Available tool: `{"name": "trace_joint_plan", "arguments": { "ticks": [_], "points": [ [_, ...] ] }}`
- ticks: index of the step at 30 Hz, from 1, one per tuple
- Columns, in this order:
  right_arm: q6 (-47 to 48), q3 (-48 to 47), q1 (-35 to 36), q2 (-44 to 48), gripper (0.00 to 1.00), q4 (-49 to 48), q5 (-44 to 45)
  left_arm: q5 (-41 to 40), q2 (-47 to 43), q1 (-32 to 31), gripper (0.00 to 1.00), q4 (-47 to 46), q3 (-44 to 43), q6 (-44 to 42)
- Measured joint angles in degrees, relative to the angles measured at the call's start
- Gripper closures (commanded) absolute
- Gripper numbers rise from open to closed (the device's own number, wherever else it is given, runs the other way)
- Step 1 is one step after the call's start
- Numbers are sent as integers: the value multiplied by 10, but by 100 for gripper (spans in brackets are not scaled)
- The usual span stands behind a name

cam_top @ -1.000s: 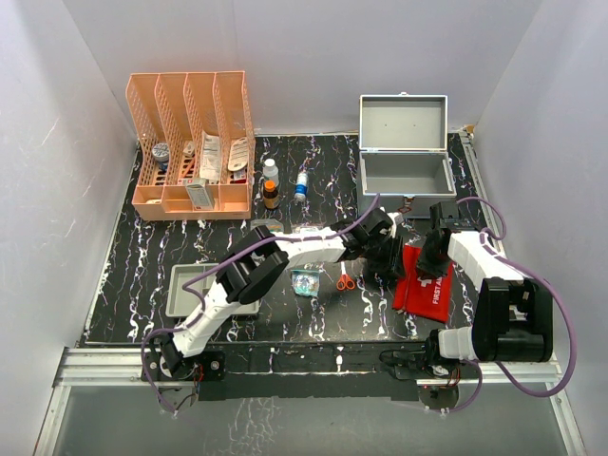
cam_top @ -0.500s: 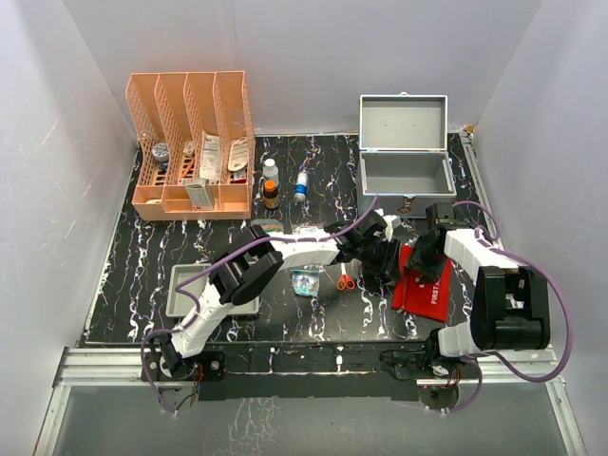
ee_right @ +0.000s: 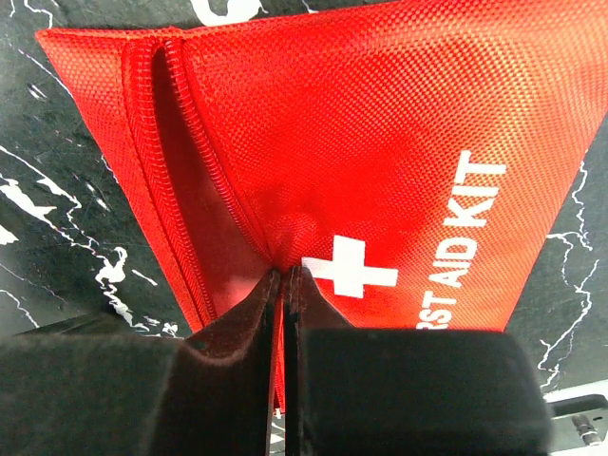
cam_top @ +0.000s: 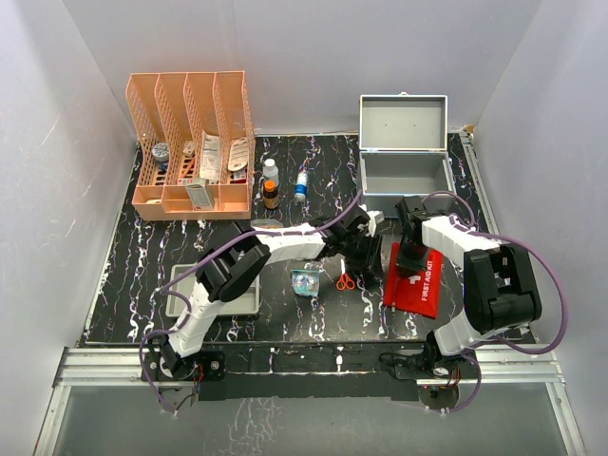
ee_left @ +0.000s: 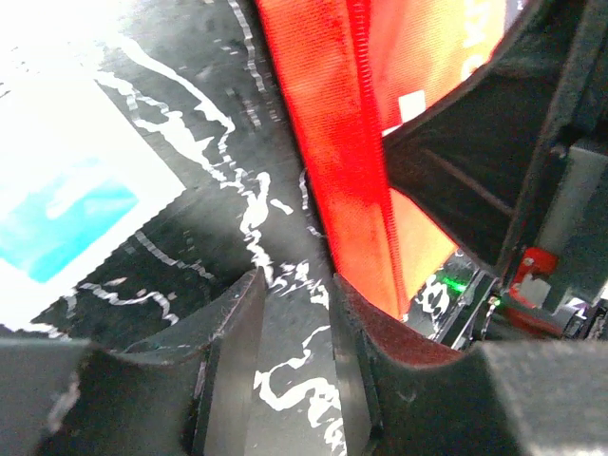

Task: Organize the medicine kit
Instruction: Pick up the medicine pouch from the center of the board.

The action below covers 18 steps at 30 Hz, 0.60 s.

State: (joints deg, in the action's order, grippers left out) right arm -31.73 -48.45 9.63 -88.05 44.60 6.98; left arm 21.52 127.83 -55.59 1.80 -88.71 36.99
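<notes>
The medicine kit (cam_top: 404, 173), a silver-grey metal case, stands at the back right with its lid up. In front of it lies a red "FIRST AID KIT" pouch (cam_top: 418, 290) with its zipper open. My right gripper (ee_right: 285, 273) is shut on a fold of the pouch's (ee_right: 408, 123) top fabric, beside the white cross. My left gripper (ee_left: 296, 282) is open just left of the pouch (ee_left: 323, 114), low over the black table. Only table shows between its fingers, and the right finger (ee_left: 356, 323) lies against the pouch's edge.
An orange file rack (cam_top: 190, 142) with medicine items stands at the back left, with small bottles (cam_top: 271, 185) beside it. Orange scissors (cam_top: 345, 280) and a clear packet (cam_top: 305, 282) lie left of the pouch. A grey tray (cam_top: 177, 285) sits front left.
My right gripper has moved left across the pouch and closed on its fabric. The pouch has shifted left. My left gripper has drawn back to the left a little.
</notes>
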Motion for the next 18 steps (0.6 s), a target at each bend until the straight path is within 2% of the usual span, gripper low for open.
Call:
{"name": "trace_joint_plan", "arguments": {
  "ticks": [8, 15, 18],
  "points": [
    [-6, -3, 10, 0, 100, 3, 9, -3, -37, 27, 67, 20, 43, -31],
    [-17, -29, 15, 4, 100, 9, -42, -2, -53, 43, 68, 46, 53, -68],
    [-19, -64, 16, 20, 100, 15, -64, 0, -58, 51, 65, 60, 54, -82]
  ]
}}
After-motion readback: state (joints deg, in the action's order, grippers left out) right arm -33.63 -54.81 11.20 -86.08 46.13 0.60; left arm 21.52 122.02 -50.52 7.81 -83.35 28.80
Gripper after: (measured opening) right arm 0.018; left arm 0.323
